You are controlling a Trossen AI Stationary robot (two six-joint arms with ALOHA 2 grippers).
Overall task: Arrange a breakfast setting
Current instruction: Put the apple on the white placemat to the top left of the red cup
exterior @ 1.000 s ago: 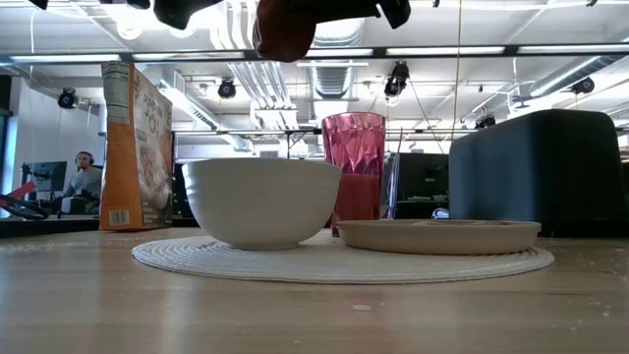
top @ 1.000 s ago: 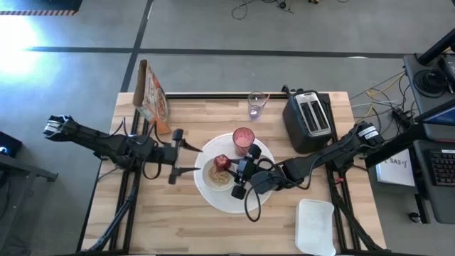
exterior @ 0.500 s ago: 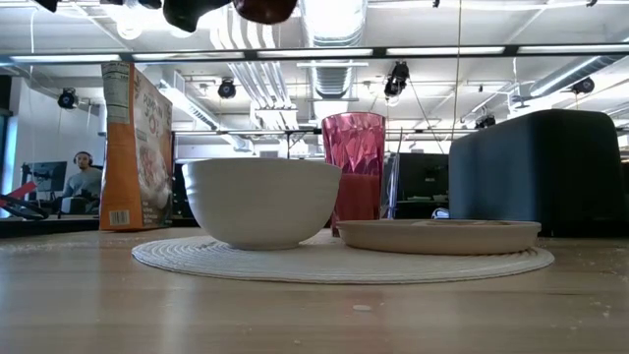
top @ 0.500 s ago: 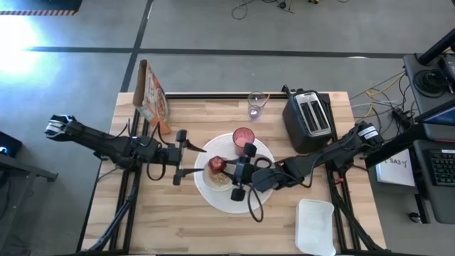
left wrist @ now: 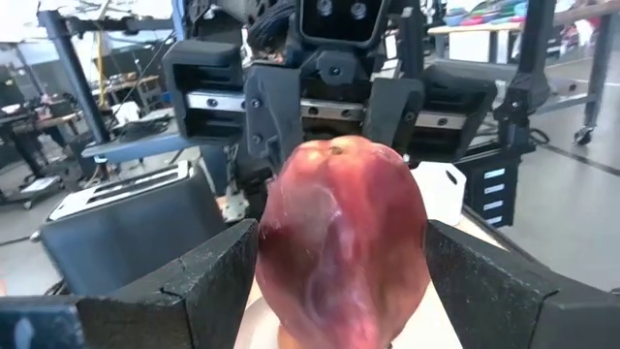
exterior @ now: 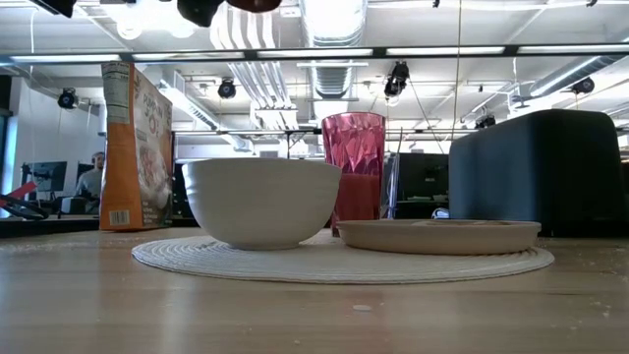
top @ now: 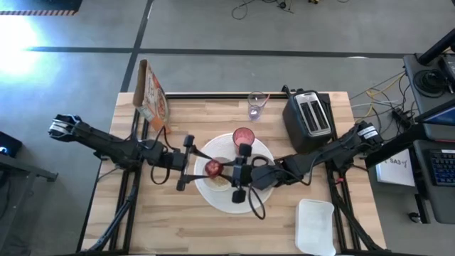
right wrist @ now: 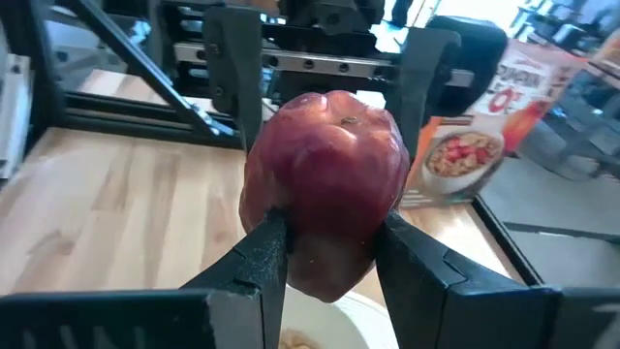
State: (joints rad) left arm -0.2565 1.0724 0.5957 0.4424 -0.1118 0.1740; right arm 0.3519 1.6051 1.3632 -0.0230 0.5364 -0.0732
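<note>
My right gripper (top: 226,169) is shut on the dark-red fruit (top: 212,168) and holds it high over the small white bowl (exterior: 261,202). The bowl stands on the big round white plate (top: 264,200). My left gripper (top: 199,165) is open, one finger on each side of the same fruit (left wrist: 339,242). The pink cup (exterior: 354,167) and the small pale plate (exterior: 437,236) also stand on the big plate. In the low view only the fruit's underside (exterior: 254,4) shows at the upper edge. The rest of the breakfast setting is in view. My right gripper pinches the fruit's lower half (right wrist: 291,254) between its two fingers (right wrist: 254,260), one on each flank. The fingers come about level from the table's right. The fruit sits stem dimple (right wrist: 334,101) up, lifted clear above the bowl. My left gripper: its fingers (left wrist: 199,281) flank the fruit; whether they touch it I cannot tell.
A cereal box (top: 153,96) stands at the far left. A clear glass (top: 256,105) and a black toaster (top: 309,114) are at the far edge. A white tray (top: 316,226) lies at the near right. Bare wood lies near left. A person (exterior: 93,177) sits in the room behind.
My right gripper has raised the fruit and carried it toward the table's left, rolling its wrist; in the low view the fruit has risen almost out of the picture. My left gripper has moved toward the table's right until its open fingers stand around the fruit.
</note>
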